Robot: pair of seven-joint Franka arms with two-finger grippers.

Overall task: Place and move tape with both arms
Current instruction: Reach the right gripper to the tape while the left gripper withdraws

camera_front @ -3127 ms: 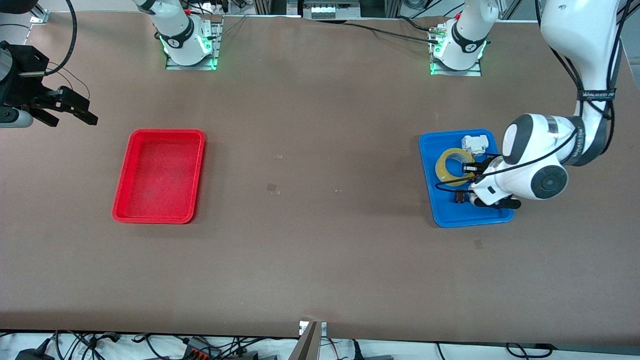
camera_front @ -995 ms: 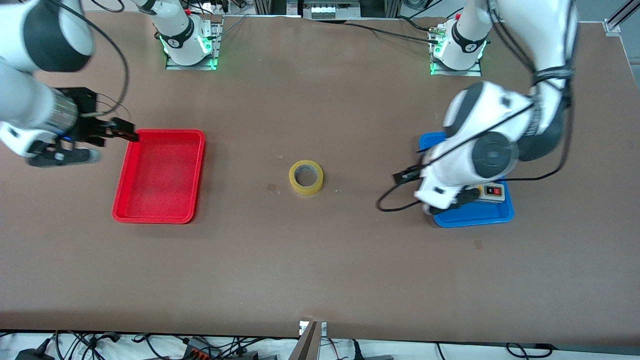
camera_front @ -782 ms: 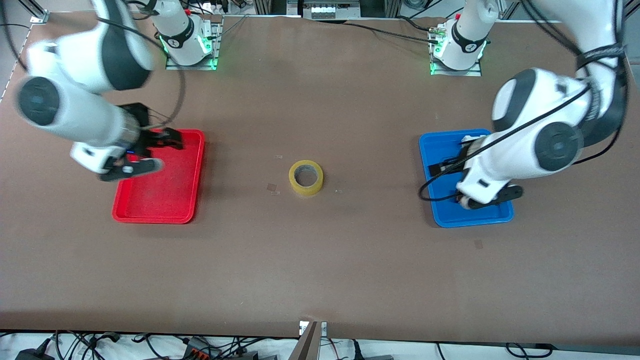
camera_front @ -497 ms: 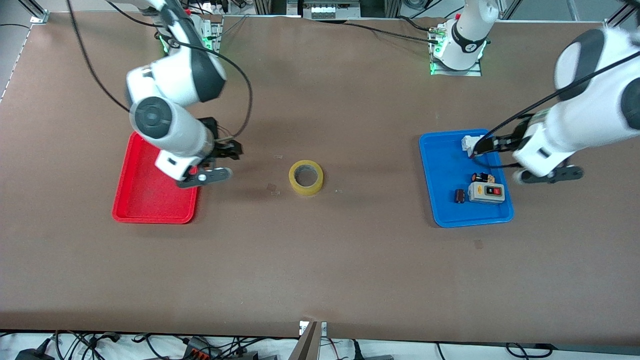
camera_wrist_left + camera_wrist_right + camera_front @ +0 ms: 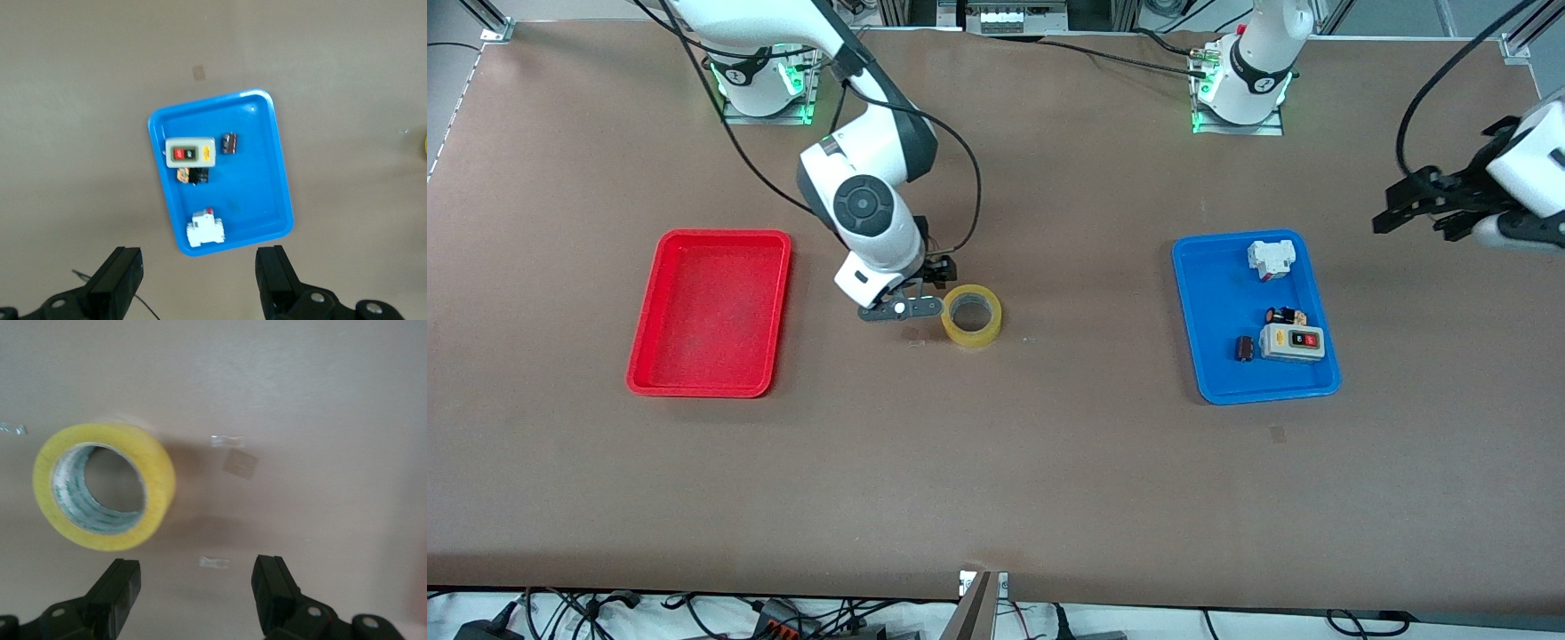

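Right gripper: black two-finger, fingers spread apart, nothing between them; hangs low over bare table just beside the tape, on the red tray's side of it.
Right arm: white with black bands, reaches from its base down toward table centre, wrist bent down, cable looping off it.
Left gripper: fingers apart, empty; raised over bare table past the blue tray, at the left arm's end of the table.
Left arm: only its white wrist shows at the frame edge; still moving up and away from the blue tray.
Tape: lies flat on the table at mid-table, between the two trays, hole up; translucent yellow ring, wide hollow core, pale printed liner inside in the right wrist view.
Change: 0.5 s ago the right gripper was at the red tray's edge, now next to the tape; left gripper was over the blue tray's edge, now pulled up and clear of it. Tape unmoved.
Red tray: shallow rectangle, rounded corners, toward the right arm's end.
Blue tray: same shape, toward the left arm's end; holds a white block, a grey switch box with red and black buttons, a small black cylinder, and a small dark part I can't identify.
Table: matte brown, a few small tape scraps near the roll.
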